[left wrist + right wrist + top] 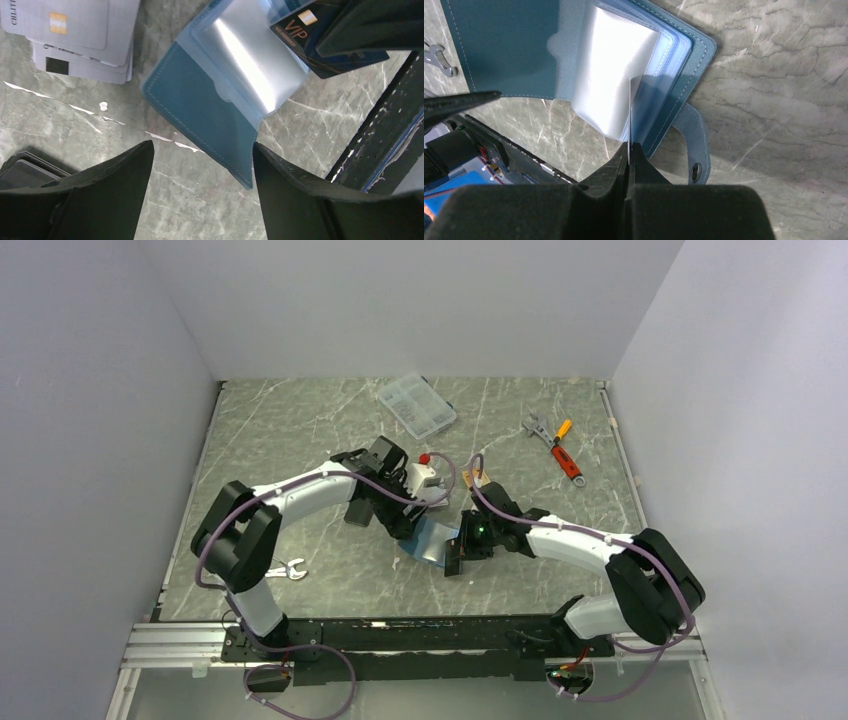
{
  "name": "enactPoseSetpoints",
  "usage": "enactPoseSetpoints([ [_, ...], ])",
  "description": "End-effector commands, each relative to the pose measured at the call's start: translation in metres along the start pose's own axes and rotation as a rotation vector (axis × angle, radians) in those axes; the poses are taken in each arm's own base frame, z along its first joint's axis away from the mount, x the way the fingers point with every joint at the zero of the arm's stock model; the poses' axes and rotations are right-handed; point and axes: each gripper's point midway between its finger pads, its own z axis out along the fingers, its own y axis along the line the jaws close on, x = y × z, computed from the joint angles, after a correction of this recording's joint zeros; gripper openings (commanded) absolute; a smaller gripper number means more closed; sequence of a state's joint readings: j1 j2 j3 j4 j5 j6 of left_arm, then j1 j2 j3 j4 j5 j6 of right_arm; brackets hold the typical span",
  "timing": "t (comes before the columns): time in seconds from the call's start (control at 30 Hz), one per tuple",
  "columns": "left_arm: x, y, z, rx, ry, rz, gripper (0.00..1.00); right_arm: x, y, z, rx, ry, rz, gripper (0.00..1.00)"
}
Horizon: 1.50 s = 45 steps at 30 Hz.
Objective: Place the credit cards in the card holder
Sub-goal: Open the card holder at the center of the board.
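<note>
Left wrist view: the left gripper [202, 150] had its fingers spread wide with nothing between them, above the marble-pattern table [75, 130]. The card holder [200, 110] lay open just beyond, teal flap toward the camera and glossy clear sleeves behind it. A dark card [310, 30] was held at the far edge of the sleeves, with a gold chip and gold lettering "VIP". The smaller print on it was too fine to read. Silver-grey credit cards [75, 35] were stacked near the holder without touching it. The top one had a gold chip, and its edge print was cropped and unreadable.

Right wrist view: the right gripper [629, 150] pinched tight on the dark card, seen edge-on. The snap tab [694, 150] lay out on the table.

Top view: the holder was at centre, between both grippers. The clear compartment box [416, 405] was well apart at the back.
</note>
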State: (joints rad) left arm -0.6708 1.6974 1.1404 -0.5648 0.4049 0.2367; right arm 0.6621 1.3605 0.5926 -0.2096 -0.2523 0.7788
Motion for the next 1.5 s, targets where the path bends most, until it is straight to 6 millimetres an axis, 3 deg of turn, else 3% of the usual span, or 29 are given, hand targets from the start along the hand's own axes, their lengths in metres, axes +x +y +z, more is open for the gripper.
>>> enactPoseSetpoints([
  [0.0, -0.014, -0.002, -0.001, 0.089, -0.029, -0.089, 0.75, 0.003, -0.006, 0.0, 0.012, -0.012, -0.004, 0.0],
  [0.17, -0.012, -0.002, 0.006, 0.142, -0.021, -0.134, 0.61, 0.005, -0.005, -0.002, -0.006, -0.015, -0.006, 0.0],
  [0.43, -0.012, -0.007, 0.003, 0.209, -0.037, -0.179, 0.11, 0.01, 0.005, -0.007, -0.083, -0.008, -0.041, 0.0],
  [0.5, -0.01, -0.007, 0.002, 0.21, -0.035, -0.184, 0.02, 0.011, 0.007, -0.008, -0.1, -0.01, -0.048, 0.0],
  [1.07, -0.002, -0.008, 0.0, 0.205, -0.021, -0.187, 0.0, 0.007, 0.011, -0.009, -0.117, -0.004, -0.038, 0.0],
  [1.47, -0.003, -0.009, -0.006, 0.195, -0.041, -0.166, 0.01, 0.021, 0.001, 0.0, -0.103, 0.054, 0.004, 0.0],
])
